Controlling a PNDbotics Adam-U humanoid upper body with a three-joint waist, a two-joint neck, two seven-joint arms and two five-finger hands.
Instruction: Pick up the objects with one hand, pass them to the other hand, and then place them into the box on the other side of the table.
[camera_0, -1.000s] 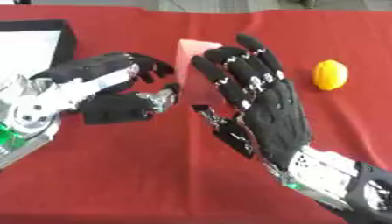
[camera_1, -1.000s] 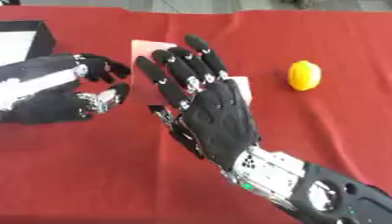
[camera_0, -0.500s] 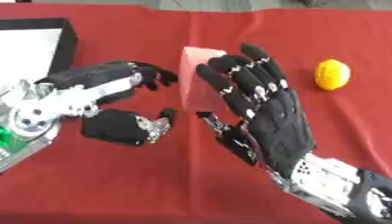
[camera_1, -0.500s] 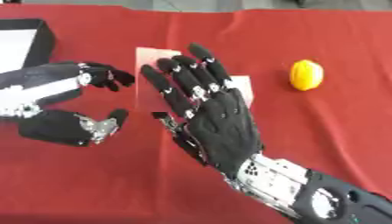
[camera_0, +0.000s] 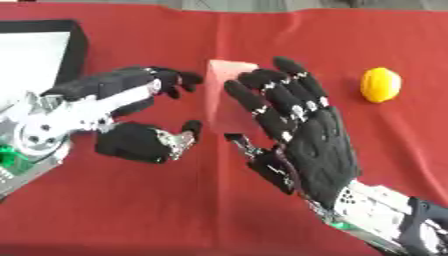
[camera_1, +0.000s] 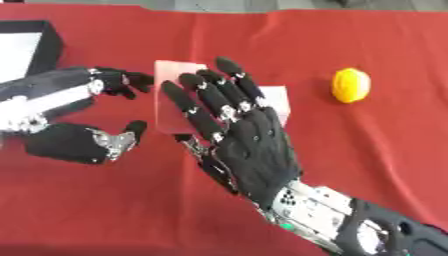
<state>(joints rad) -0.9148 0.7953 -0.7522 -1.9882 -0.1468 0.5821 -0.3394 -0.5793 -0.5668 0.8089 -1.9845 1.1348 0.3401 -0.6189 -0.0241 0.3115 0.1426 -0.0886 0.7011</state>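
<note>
Between both robot hands (camera_0: 131, 117) (camera_0: 302, 145): pink block (camera_1: 175, 102), held in the right one.

My right hand (camera_1: 249, 150) is covering much of the pink block (camera_1: 175, 95) — its fingers are holding it. The box (camera_0: 52, 55) is running off the left edge, and my left hand (camera_0: 131, 120) is trailing out there too — wrist only partly showing.
</note>
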